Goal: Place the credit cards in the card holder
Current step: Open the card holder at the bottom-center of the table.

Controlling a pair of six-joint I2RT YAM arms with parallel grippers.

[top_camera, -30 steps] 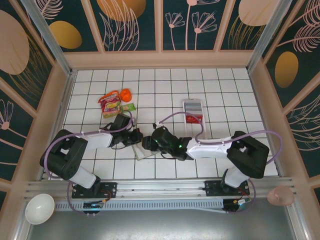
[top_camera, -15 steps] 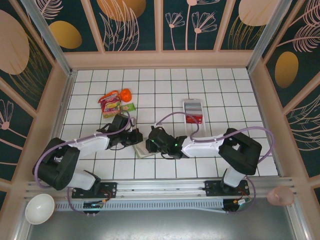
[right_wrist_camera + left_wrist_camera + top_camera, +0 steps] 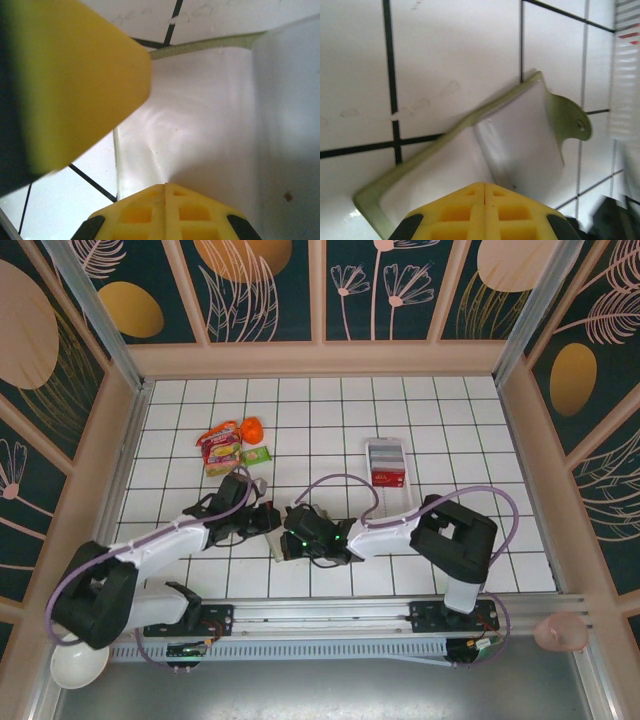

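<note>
A robot test cell: white tiled table (image 3: 330,410) boxed in by leaf-patterned panels (image 3: 380,290).

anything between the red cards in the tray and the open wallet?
No loose object lies between the credit cards and the card holder. But the left gripper and right gripper, both shut, sit over the open holder.

We see the olive-green wallet (image 3: 520,135) lying open and flat, pale inside up, just under our left gripper (image 3: 484,189). The red cards (image 3: 388,477) lie well beyond the right gripper (image 3: 288,540).

My arms: both stretched inward and low. Left gripper (image 3: 271,519) closed; right gripper (image 3: 287,539) closed, just beside it.
</note>
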